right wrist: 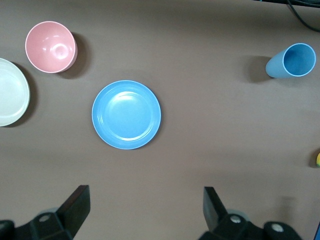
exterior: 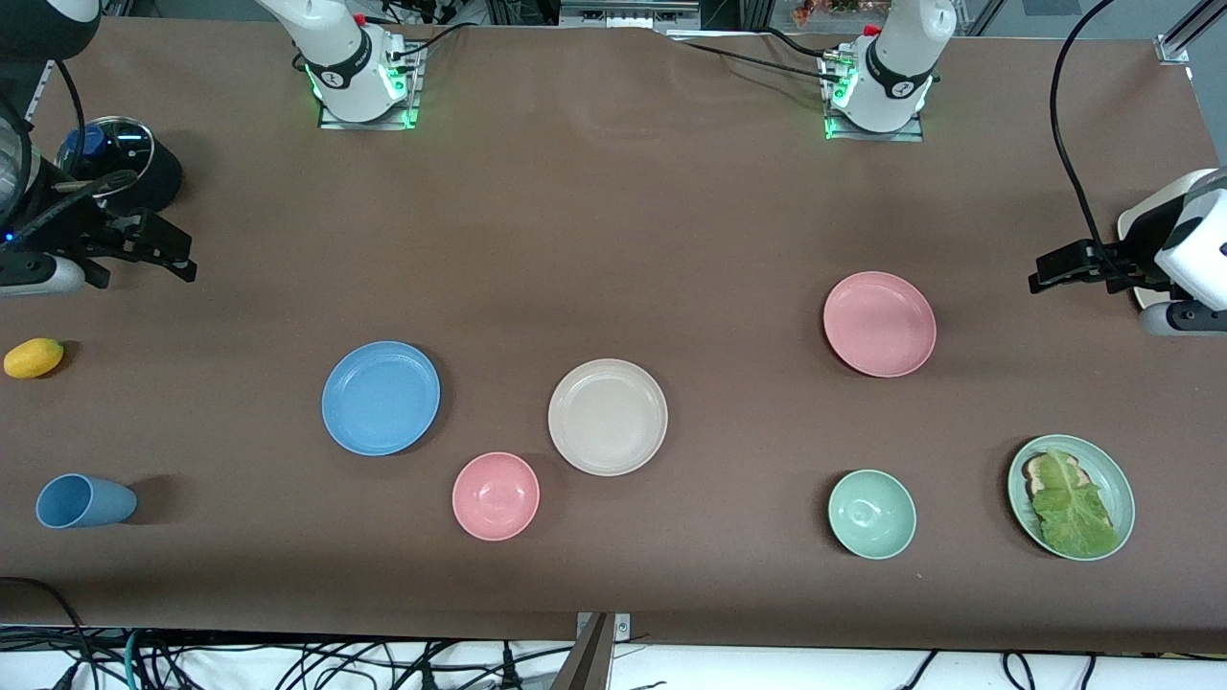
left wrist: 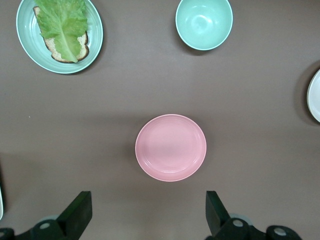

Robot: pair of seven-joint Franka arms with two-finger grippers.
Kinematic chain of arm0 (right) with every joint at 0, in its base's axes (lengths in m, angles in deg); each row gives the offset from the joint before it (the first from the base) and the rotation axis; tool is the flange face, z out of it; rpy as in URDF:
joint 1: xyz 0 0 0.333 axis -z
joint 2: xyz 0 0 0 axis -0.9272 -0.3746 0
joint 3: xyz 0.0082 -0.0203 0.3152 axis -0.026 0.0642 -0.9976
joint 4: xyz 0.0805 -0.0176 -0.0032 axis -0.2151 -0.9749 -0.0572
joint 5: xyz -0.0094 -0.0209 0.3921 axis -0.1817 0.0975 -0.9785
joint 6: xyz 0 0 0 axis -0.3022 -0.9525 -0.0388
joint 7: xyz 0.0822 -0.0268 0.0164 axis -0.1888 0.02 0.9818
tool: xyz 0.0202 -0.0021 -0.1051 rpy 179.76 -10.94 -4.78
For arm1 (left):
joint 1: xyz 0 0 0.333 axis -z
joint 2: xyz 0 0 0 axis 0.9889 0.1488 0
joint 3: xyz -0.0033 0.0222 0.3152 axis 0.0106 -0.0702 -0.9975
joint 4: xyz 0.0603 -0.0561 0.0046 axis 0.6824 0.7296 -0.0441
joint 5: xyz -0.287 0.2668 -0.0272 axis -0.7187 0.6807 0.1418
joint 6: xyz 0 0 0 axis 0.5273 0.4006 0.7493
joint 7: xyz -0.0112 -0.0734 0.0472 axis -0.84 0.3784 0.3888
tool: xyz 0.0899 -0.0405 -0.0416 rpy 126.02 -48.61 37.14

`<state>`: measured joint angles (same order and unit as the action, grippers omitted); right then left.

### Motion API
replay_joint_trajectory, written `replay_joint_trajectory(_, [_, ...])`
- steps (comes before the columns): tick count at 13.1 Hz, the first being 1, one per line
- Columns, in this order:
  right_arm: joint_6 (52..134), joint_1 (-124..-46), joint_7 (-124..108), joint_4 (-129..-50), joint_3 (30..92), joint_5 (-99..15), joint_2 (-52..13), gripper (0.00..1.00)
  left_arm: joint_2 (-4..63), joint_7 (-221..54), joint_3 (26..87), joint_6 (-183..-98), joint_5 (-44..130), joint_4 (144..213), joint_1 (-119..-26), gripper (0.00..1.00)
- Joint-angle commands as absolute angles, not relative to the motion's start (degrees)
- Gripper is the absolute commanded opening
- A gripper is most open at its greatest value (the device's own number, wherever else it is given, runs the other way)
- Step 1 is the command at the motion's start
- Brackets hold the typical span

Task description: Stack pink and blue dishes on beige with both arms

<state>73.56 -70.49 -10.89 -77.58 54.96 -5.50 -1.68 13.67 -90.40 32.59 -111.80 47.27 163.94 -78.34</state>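
Plainly, both grippers gape wide and hold nothing. The left gripper point(left wrist: 145, 220) hangs over bare table at the left arm's end, near the pink plate point(exterior: 879, 323). The right gripper point(right wrist: 145, 217) waits over the right arm's end, well apart from the blue plate point(exterior: 381, 397). The beige plate point(exterior: 608, 417) lies between them, nearer the blue one. Each wrist view cuts off the beige plate's rim.
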Motion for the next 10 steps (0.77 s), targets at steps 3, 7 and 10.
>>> replay_joint_trajectory(3, [74.00, -69.84, -11.07, -77.64, 55.18, -5.88, -3.49, 1.00, 14.18, -91.40, 32.63, -111.66, 47.00, 163.03, -78.37, 1.00])
replay_joint_trajectory(7, [76.90, -69.93, -11.16, -77.64, 55.18, -5.88, -8.14, 1.00, 16.81, -91.40, 31.93, -111.66, 47.18, 163.03, -79.15, 1.00])
replay_joint_trajectory(10, [78.05, -70.37, -11.25, -77.64, 54.92, -5.88, -11.31, 1.00, 20.31, -90.96, 31.84, -112.62, 47.00, 162.77, -79.42, 1.00])
